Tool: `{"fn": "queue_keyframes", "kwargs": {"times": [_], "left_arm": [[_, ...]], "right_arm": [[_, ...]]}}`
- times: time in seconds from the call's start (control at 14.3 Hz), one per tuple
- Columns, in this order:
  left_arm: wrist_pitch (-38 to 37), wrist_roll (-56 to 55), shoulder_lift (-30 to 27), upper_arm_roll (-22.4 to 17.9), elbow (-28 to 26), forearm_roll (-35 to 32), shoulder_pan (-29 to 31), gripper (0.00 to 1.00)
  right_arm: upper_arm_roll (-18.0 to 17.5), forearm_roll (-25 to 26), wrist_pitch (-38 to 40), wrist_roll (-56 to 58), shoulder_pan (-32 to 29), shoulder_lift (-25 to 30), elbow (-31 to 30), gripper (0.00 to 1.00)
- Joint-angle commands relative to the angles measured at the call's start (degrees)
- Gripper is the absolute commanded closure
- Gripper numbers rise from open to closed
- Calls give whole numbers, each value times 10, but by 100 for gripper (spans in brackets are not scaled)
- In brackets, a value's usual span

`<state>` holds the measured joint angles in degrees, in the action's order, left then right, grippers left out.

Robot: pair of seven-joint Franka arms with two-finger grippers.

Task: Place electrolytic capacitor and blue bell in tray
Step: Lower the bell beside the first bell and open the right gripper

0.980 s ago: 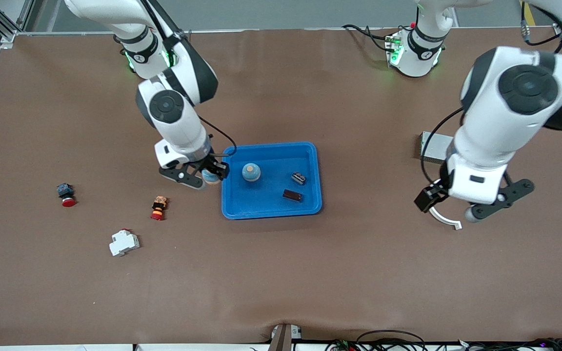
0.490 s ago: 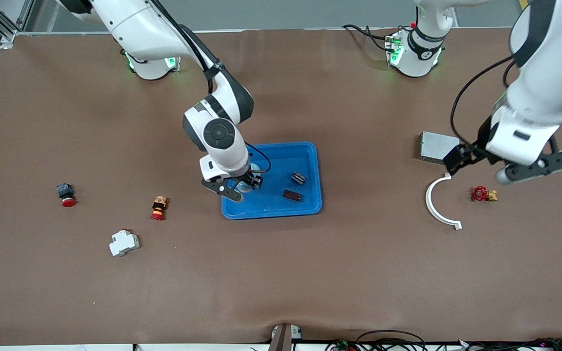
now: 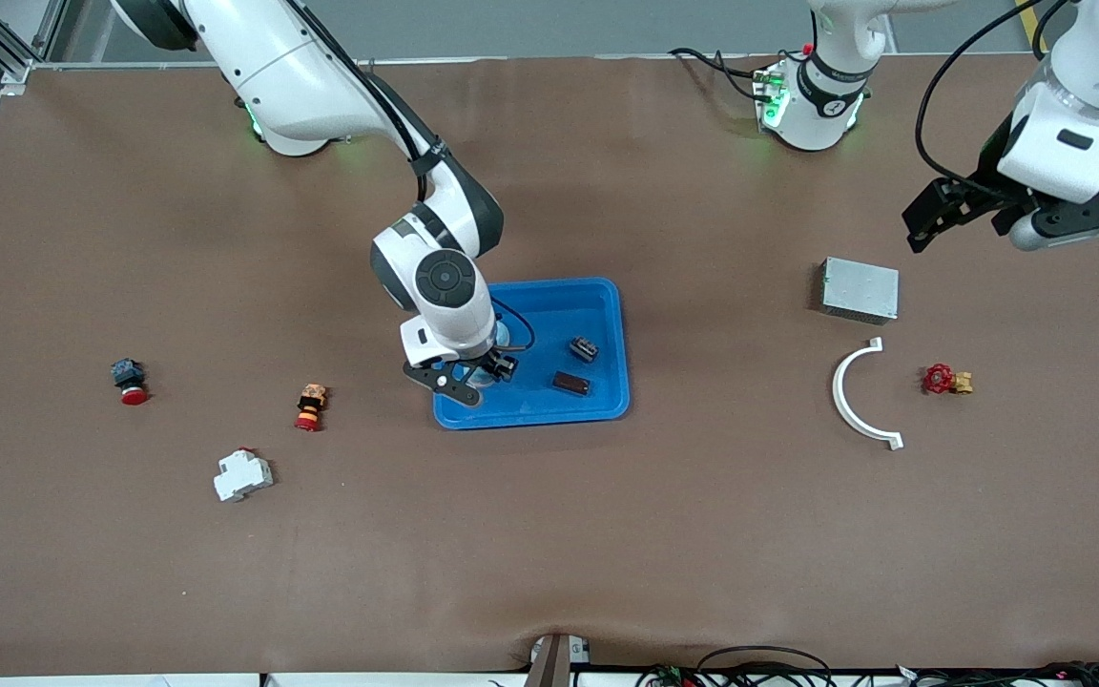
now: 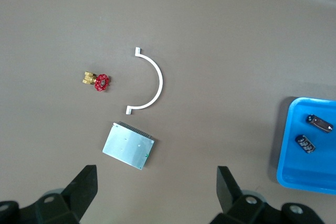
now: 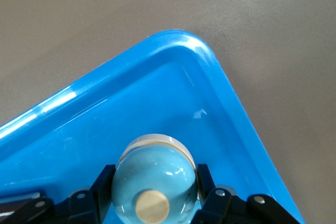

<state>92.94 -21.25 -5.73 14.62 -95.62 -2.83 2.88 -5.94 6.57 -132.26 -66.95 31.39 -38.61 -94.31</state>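
Right gripper (image 5: 155, 195) holds glossy pale-blue bell (image 5: 156, 179) over tray (image 5: 220, 82).

the front view looks down from high across the desk (image 3: 607, 534), facing both arm bases along its top edge, and takes in the whole surface. the left wrist view looks straight down from well above the desk's left-arm end; it shares with the front view the white arc (image 4: 149, 85), red valve (image 4: 100, 81), grey box (image 4: 128, 145) and an edge of the tray (image 4: 304, 145). the right wrist view sits very close over a tray corner (image 5: 194, 51), filled mostly by blue plastic.
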Motion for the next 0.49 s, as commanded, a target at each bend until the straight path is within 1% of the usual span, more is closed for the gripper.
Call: {"fn": "queue_keyframes", "kwargs": {"times": [0.0,0.14,0.42], "left_arm": [[-22,54,-10,-2,-1,13,6,0],[-51,74,-10,-2,9,13,7,0],[-57,102,-10,-2,14,13,7,0]], "right_arm": [[4,23,-13,-33,12,-25,24,100],[4,28,-17,-35,12,-30,25,100],[4,30,-35,-37,13,-41,24,100]]}}
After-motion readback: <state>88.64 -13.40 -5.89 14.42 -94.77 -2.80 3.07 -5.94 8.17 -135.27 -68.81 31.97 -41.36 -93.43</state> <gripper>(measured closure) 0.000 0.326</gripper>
